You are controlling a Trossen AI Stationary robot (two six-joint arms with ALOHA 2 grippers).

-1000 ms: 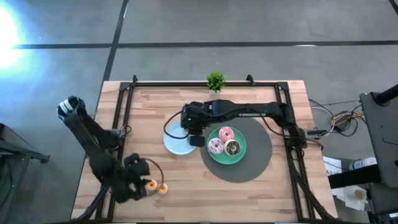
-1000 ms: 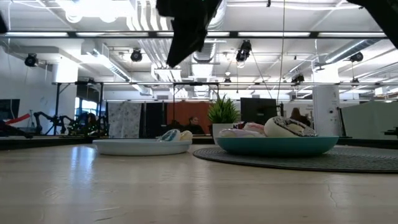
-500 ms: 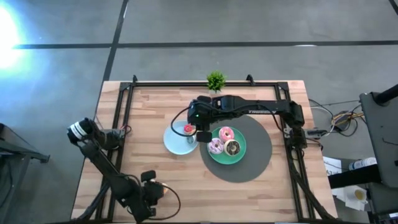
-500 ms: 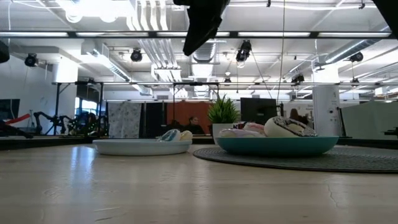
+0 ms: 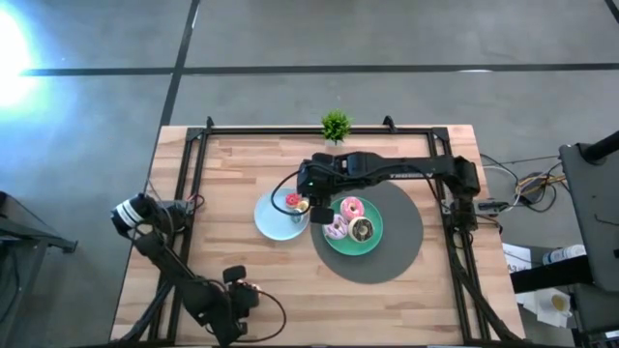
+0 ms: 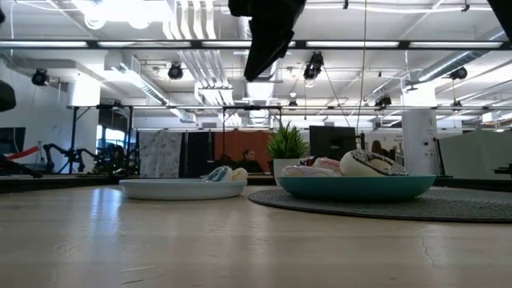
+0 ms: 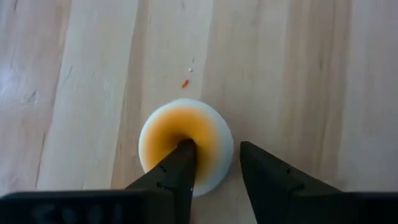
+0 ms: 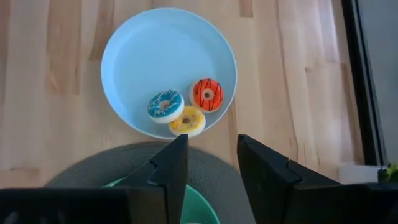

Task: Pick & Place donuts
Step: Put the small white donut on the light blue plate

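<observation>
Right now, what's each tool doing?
Left tool: one finger in the hole of the orange mini donut; grip cannot be told.
Right tool: open, empty, above the light-blue plate.

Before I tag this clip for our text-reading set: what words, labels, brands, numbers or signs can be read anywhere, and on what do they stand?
One word can be read.
Right arm: a faint pale "TROSSEN" on its upper side.
Light-blue plate, its three mini donuts, green plate, orange donut: no lettering.
Room behind the table, low view: no sign legible.
</observation>
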